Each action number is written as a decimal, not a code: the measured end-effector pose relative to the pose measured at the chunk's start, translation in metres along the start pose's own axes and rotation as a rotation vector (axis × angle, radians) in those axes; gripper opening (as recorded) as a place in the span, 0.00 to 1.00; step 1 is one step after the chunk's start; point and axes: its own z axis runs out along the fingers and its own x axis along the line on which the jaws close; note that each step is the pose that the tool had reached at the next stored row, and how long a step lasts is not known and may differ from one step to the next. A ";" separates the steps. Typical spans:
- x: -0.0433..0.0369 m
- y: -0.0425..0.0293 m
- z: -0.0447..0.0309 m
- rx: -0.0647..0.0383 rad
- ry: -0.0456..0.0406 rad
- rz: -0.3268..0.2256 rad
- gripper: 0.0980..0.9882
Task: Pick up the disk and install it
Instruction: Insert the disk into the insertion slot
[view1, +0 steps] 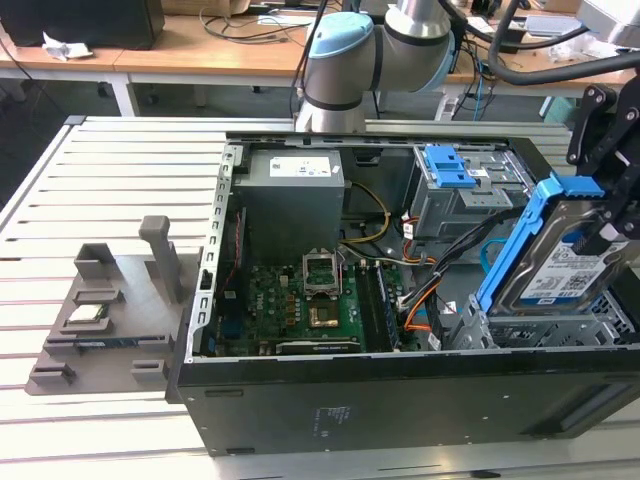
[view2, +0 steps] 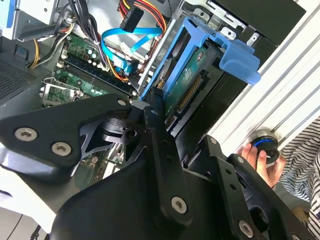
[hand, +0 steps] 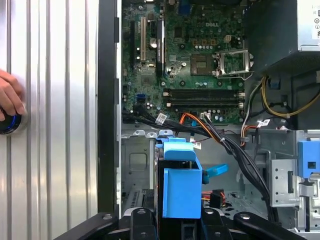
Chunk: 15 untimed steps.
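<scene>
The fingers (view2: 161, 145) of the gripper (view1: 606, 232) are closed on the disk (view1: 562, 272), clamping it near its upper end. The disk is tilted, label facing sideways, with its raised end toward the exterior view's right and its lower end down at the metal drive bay (view1: 600, 325) in the front corner of the open computer case (view1: 400, 400); whether it touches the bay cannot be told. The blue rail (view1: 515, 245) runs along the disk's edge, and its blue handle appears between the fingers in the first wrist view. Loose cables (view1: 425, 290) lie just beside the bay, between it and the motherboard (view1: 300, 305), which sits flat in the case floor. A grey power-supply box (view1: 292, 195) occupies the far corner of the case, and a second drive cage with a blue latch (view1: 455, 165) stands next to it. The arm (view1: 345, 55) rises behind the case. The case rests on a slatted metal table (view1: 110, 180). On the exterior view's left, right beside the case, a grey fixture (view1: 110, 310) holds a processor chip (view1: 86, 314). In both wrist views a person's hand (view2: 257, 157) rests on a blue-ringed button (view2: 264, 142) on the table beside the case.
</scene>
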 end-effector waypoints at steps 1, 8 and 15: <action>0.0000 0.0000 0.0006 0.000 0.0000 0.000 0.29; 0.0001 -0.0003 0.0059 0.000 0.0000 0.000 0.29; 0.0002 -0.0006 0.0133 0.000 0.0000 0.000 0.29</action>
